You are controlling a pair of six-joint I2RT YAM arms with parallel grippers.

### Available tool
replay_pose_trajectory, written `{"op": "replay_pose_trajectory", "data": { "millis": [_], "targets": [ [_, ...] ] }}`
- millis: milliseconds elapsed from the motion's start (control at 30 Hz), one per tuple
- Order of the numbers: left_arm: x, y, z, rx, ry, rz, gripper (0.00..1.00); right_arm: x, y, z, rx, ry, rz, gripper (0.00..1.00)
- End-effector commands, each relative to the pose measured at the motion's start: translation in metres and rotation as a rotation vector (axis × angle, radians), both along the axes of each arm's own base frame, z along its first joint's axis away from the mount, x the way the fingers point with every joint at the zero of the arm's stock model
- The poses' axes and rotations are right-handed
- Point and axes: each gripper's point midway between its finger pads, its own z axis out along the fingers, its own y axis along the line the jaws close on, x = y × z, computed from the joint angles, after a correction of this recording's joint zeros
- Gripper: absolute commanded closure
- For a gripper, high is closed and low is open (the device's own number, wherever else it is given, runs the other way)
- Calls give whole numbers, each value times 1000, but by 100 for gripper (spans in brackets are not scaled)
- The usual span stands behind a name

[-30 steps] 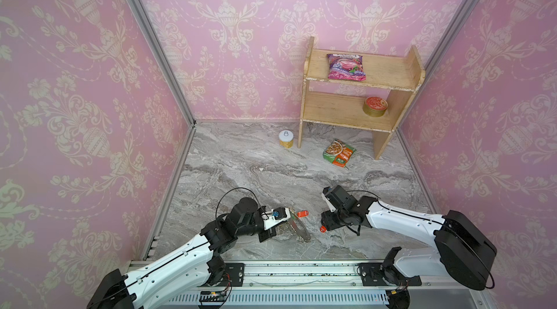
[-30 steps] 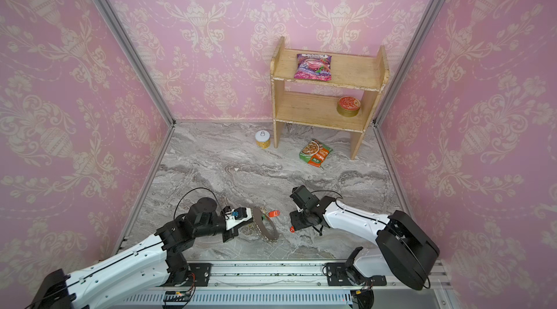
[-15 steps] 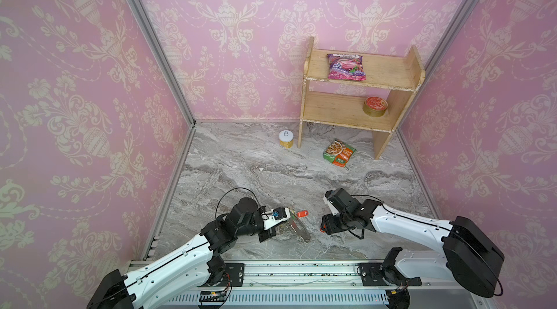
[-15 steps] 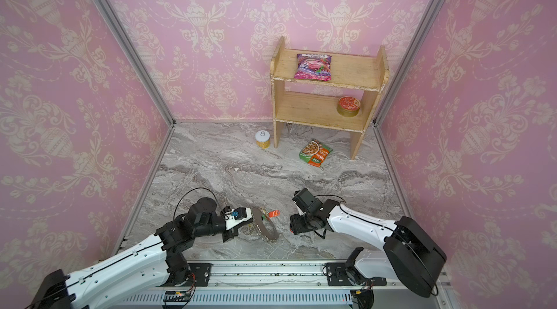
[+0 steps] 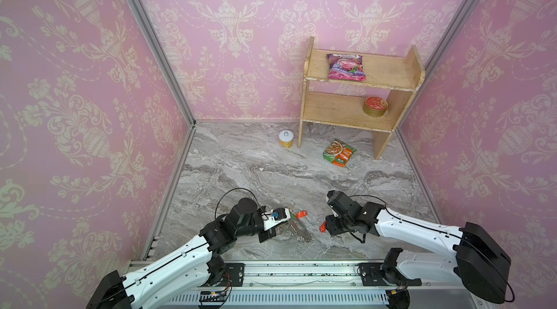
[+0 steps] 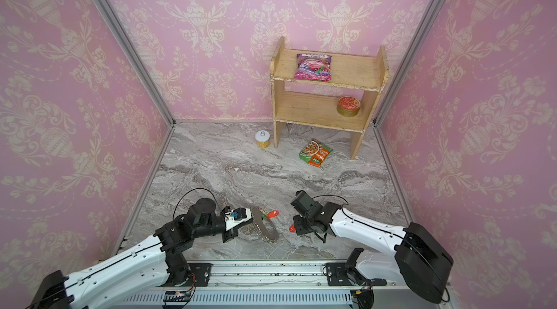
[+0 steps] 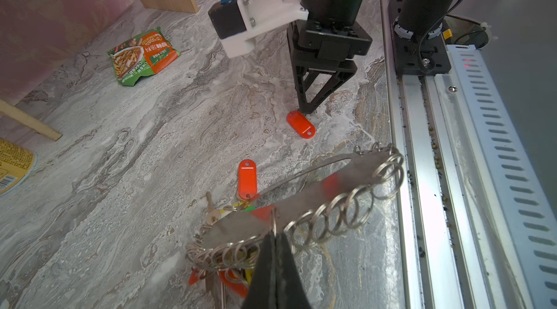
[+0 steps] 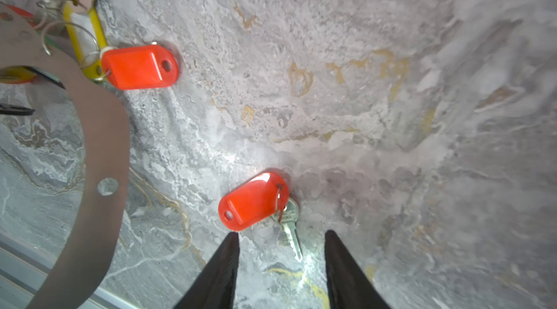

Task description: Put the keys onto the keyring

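We can read almost nothing with certainty. The green and orange snack packet [image 7: 144, 56] on the grey marble table [image 7: 120, 141] carries big white characters of Chinese look on its orange half, but we cannot make them out. The round yellow can [image 7: 13, 159] shows a white barcode label, its digits too small. The purple snack packet [image 5: 346, 67] has white lettering at its top, too blurred to read.
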Motion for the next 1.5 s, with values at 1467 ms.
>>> {"op": "replay_pose_trajectory", "data": {
  "millis": [1467],
  "targets": [
    [-1, -4, 13, -49, -27, -7, 100, 9, 12, -12, -158, -85, 47, 83]
  ]
}}
